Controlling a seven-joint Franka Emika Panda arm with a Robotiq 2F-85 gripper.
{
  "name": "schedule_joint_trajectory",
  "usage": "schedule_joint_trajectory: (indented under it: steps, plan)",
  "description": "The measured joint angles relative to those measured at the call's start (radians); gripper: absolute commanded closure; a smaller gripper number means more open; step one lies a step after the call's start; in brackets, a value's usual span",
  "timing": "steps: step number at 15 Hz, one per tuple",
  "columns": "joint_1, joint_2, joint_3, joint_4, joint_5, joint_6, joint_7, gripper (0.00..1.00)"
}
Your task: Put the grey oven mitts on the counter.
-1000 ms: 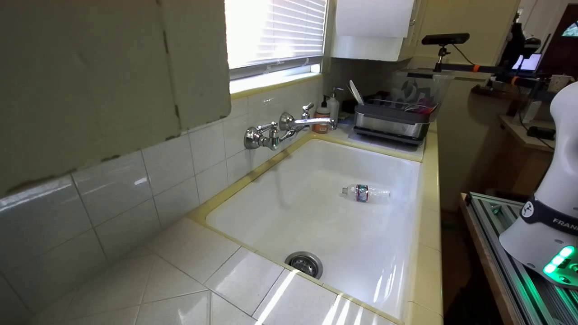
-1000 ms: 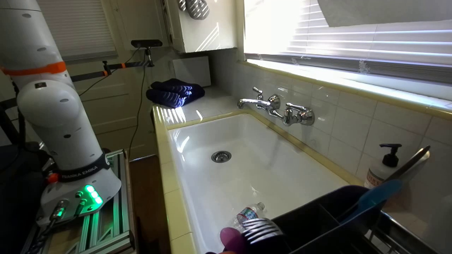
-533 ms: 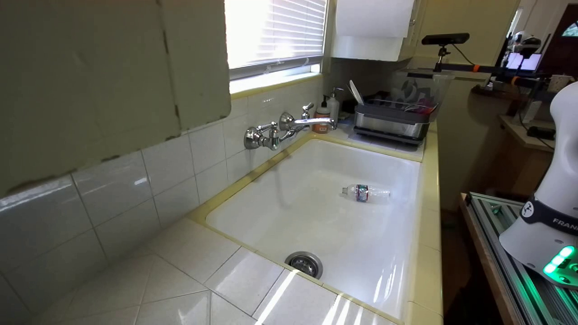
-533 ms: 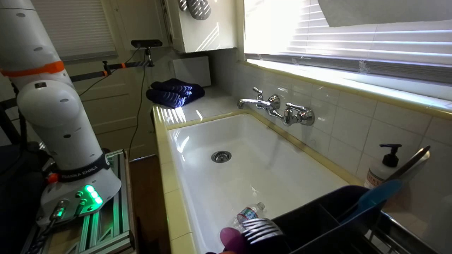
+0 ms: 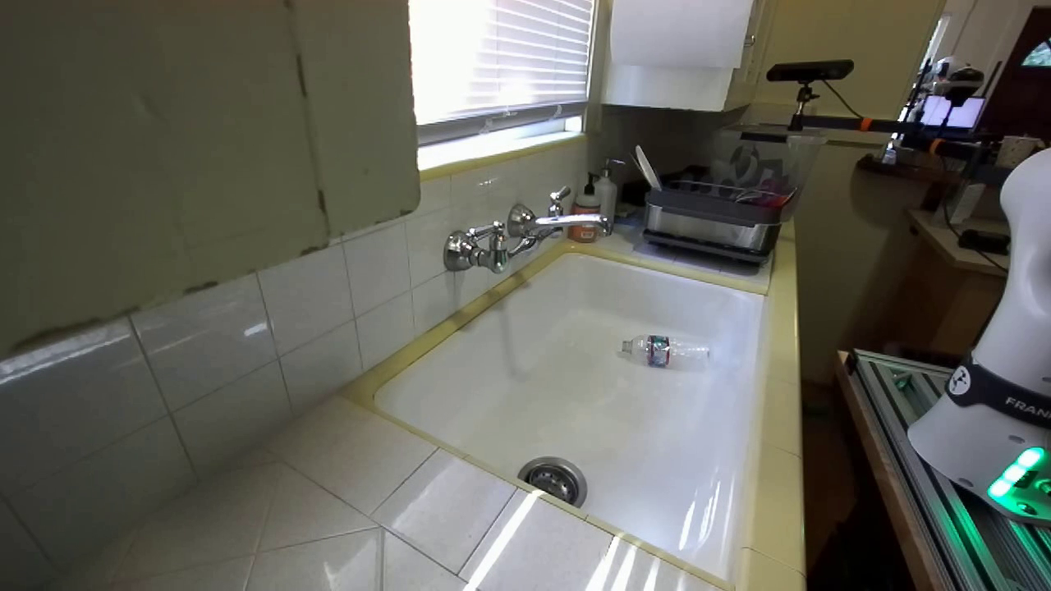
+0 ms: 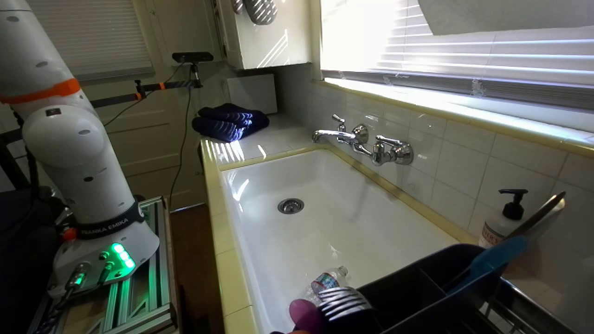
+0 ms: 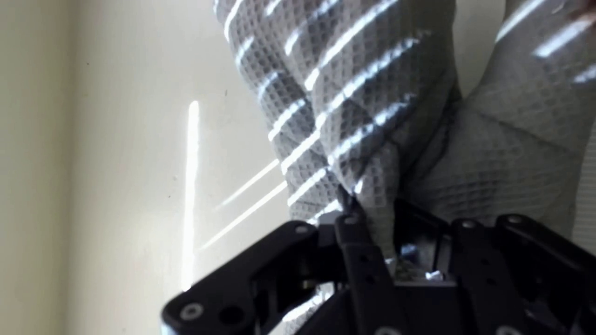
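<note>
The grey oven mitts (image 7: 368, 60) fill much of the wrist view, their quilted fabric striped with sunlight, against a pale cabinet panel (image 7: 135, 163). My gripper (image 7: 371, 200) is shut on a fold of this fabric, which runs down between the two fingers; a second grey part (image 7: 521, 139) lies to the right. In an exterior view the lower ends of the mitts (image 6: 262, 11) show high on the cabinet side, above the counter. The gripper is out of sight in both exterior views. The cream tiled counter (image 5: 328, 484) shows also in an exterior view (image 6: 285, 132).
A dark folded cloth (image 6: 229, 121) lies on the counter below the cabinet (image 6: 276, 44). The white sink (image 5: 493, 402) holds a clear bottle (image 5: 658, 351). A faucet (image 5: 566, 222) juts over it. A dish rack (image 5: 713, 223) stands at the sink's far end.
The upper arm links have tilted left in an exterior view. The mitts on the cabinet side have shifted very slightly. The cloth, bottle and rack have not moved.
</note>
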Motion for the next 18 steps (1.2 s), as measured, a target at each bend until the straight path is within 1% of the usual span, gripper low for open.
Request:
schedule_joint_trajectory:
  steps: [6,9,13,18]
  plan:
    - [0.0,-0.04,-0.001,-0.033,0.0,0.02,-0.006,0.97]
    - [0.0,-0.048,-0.002,-0.049,-0.023,0.042,-0.004,0.97]
    - [-0.004,-0.058,-0.002,-0.08,-0.129,0.073,0.03,0.97]
    - [-0.01,-0.077,-0.01,-0.121,-0.27,0.074,0.084,0.97]
